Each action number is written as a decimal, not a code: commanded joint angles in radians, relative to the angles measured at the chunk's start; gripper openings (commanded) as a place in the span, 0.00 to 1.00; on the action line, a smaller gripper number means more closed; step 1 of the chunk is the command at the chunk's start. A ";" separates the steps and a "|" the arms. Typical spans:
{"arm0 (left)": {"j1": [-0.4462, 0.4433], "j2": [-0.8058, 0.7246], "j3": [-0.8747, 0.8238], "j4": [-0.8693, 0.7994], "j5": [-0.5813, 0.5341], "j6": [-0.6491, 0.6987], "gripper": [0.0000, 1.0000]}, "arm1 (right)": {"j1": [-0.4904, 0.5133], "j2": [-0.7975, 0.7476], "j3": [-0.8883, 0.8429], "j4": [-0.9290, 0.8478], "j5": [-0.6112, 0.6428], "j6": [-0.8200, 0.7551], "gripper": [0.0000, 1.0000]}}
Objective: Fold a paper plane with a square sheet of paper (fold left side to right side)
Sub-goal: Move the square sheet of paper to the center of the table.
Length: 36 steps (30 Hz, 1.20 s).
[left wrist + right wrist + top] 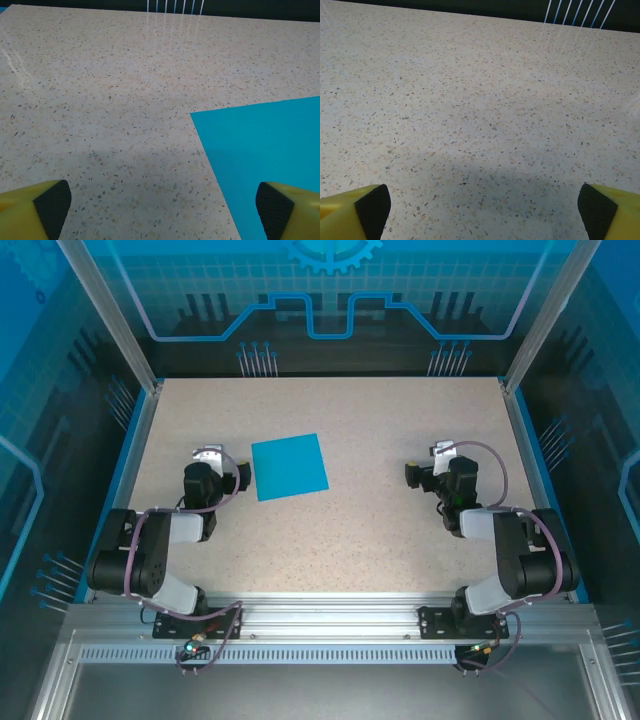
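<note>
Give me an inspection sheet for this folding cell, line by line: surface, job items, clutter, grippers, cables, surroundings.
Surface: speckled beige table, with some glare at the far edge.
Job's things: square sheet of paper, teal, lying flat left of centre and slightly rotated; no fold seen. No paper plane made yet.
Clutter: nothing seen.
Grippers: left gripper is open and low, at the sheet's left edge, holding nothing. Right gripper is open over bare table, far from the sheet.
Cables: purple-grey cables loop along both arms, off the sheet.
Surroundings: aluminium frame posts, blue-tinted panels on the sides and back, a slotted rail at the near edge.
</note>
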 commanded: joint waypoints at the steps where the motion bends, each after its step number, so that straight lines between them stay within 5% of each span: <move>1: 0.003 0.006 0.017 -0.008 0.019 -0.006 0.99 | 0.002 0.005 -0.007 0.037 -0.005 -0.006 1.00; 21: 0.003 0.004 0.018 -0.007 0.019 -0.007 0.99 | 0.002 0.005 -0.007 0.037 -0.004 -0.005 1.00; 25: 0.003 -0.079 0.060 -0.154 -0.079 -0.047 0.99 | -0.005 -0.002 -0.007 0.031 -0.026 -0.005 1.00; 29: 0.002 -0.231 0.122 -0.389 -0.125 -0.094 0.99 | -0.020 -0.102 0.057 -0.159 -0.027 0.011 1.00; 36: -0.013 -0.329 0.334 -0.848 0.001 -0.321 0.99 | -0.002 -0.336 0.124 -0.433 -0.021 0.078 1.00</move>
